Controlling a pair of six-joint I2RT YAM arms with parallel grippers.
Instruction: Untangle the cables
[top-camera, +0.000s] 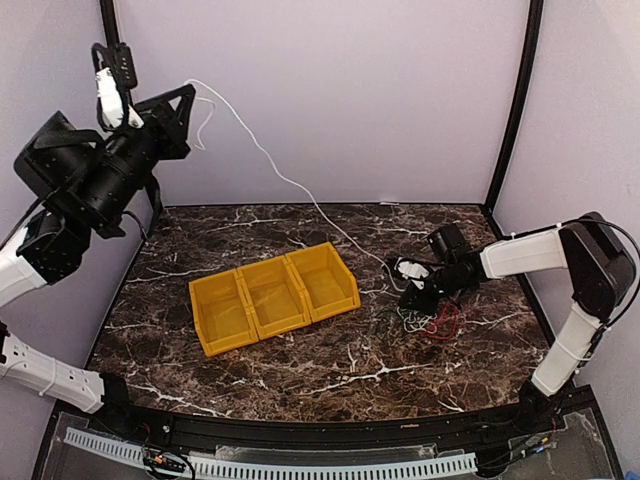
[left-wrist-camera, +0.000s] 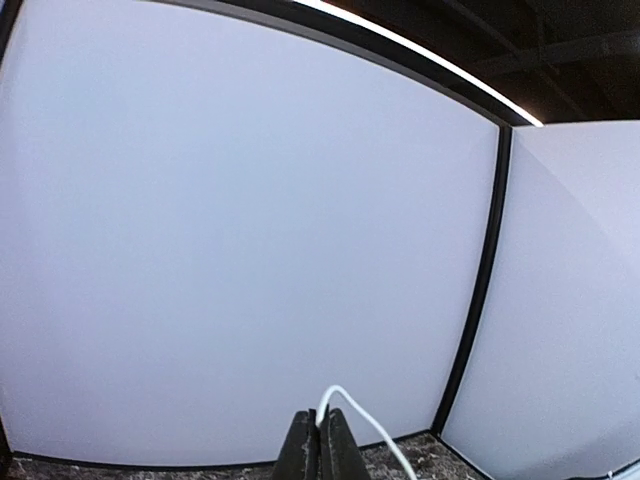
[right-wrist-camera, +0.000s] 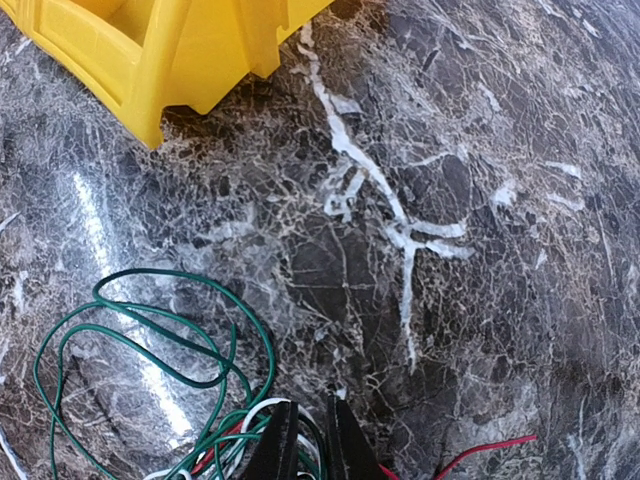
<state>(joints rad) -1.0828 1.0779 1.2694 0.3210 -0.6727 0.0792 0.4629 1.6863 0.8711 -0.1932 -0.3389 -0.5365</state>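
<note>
Left tool (left-wrist-camera: 321, 420) clenches the white cable (left-wrist-camera: 335, 389) high above the yellow bins (top-camera: 272, 295). Right tool (right-wrist-camera: 305, 420) pinches the cable tangle (right-wrist-camera: 240, 425) beside them.

Top camera overlooks table (top-camera: 330, 372) from behind. Left wrist faces back wall (left-wrist-camera: 250, 220). Right wrist, close down, shares yellow bin (right-wrist-camera: 120, 55).

Bins (top-camera: 283, 326) on table (top-camera: 300, 385) centre; cable tangle (top-camera: 425, 318) right of bins; one cable (top-camera: 300, 192) strung up-left.
</note>
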